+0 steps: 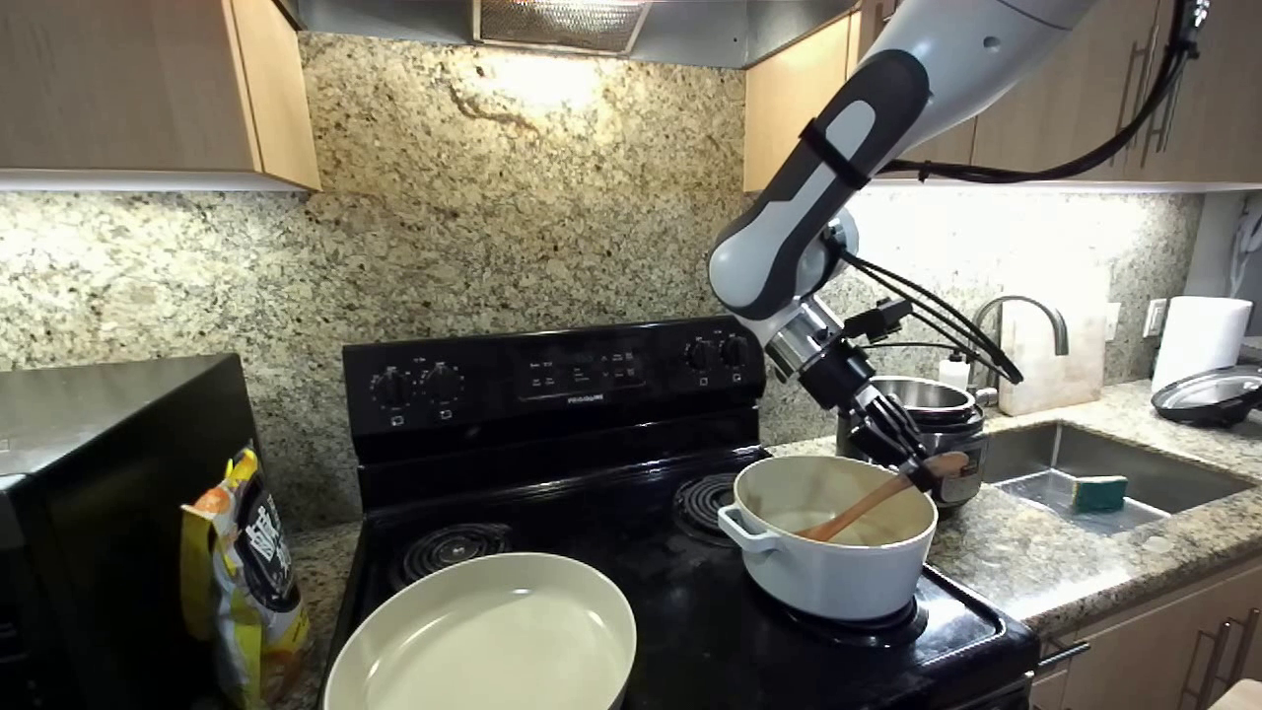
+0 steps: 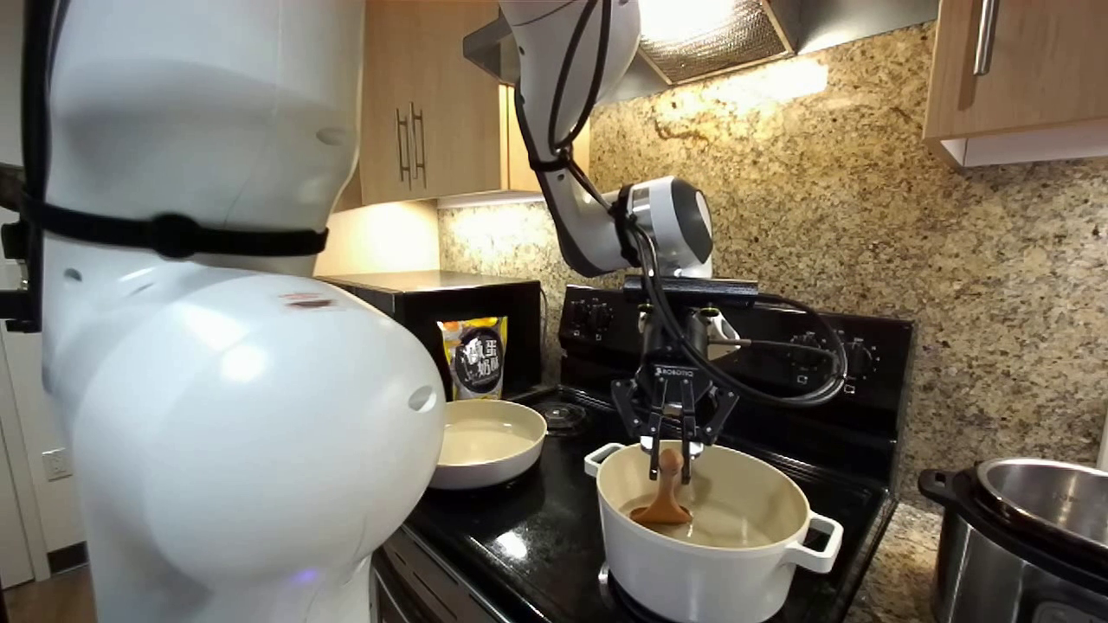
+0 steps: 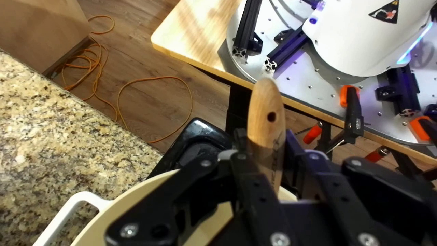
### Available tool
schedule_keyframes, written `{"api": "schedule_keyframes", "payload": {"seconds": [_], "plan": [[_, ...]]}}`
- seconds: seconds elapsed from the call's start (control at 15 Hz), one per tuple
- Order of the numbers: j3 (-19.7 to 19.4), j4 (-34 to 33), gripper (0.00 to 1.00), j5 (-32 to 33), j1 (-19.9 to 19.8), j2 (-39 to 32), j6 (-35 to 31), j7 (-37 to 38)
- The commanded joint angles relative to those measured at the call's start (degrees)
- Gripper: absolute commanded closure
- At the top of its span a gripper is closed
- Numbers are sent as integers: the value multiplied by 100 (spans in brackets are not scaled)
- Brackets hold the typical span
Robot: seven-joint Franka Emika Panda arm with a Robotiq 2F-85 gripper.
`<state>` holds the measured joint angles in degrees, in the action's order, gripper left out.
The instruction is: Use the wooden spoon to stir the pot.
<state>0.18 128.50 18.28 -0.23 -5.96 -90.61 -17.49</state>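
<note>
Clamped wooden spoon [image 1: 866, 505], head down in white pot [image 1: 838, 580]

In an exterior view: kitchen, speckled stone wall [image 1: 532, 207] behind black stove [image 1: 680, 621]. Pot on a burner beside the granite counter [image 1: 1035, 567]; wide cream pan [image 1: 493, 631] on the same stovetop, well apart from it. Sink [image 1: 1173, 475] set into the counter. Fingers [image 1: 923, 477] clamped on the spoon's handle, over the pot; handle slanted.

In an exterior view: wood-front cupboards [image 2: 450, 95], lit range hood [image 2: 718, 39]; bag [image 2: 477, 363] beyond the pan; steel pot [image 2: 987, 562] on the counter. Fingers nearly together, gap filled by the handle. Spoon head low inside the pot; cannot tell whether it touches the bottom.

Wrist view: counter at left, wood floor [image 3: 211, 94] with a loose orange cable [image 3: 163, 77]. Holed end of the handle projects past the fingers, one finger on each side of it.
</note>
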Motion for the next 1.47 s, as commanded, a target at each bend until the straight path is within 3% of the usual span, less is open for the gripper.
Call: {"api": "schedule_keyframes", "payload": {"seconds": [0.0,0.73,1.4], "plan": [[12,-141,92,-85,-4,-46,111,153],[-199,19,92,134,-147,96,87,85],[-151,-27,92,-367,-105,-25,-50,354]]}}
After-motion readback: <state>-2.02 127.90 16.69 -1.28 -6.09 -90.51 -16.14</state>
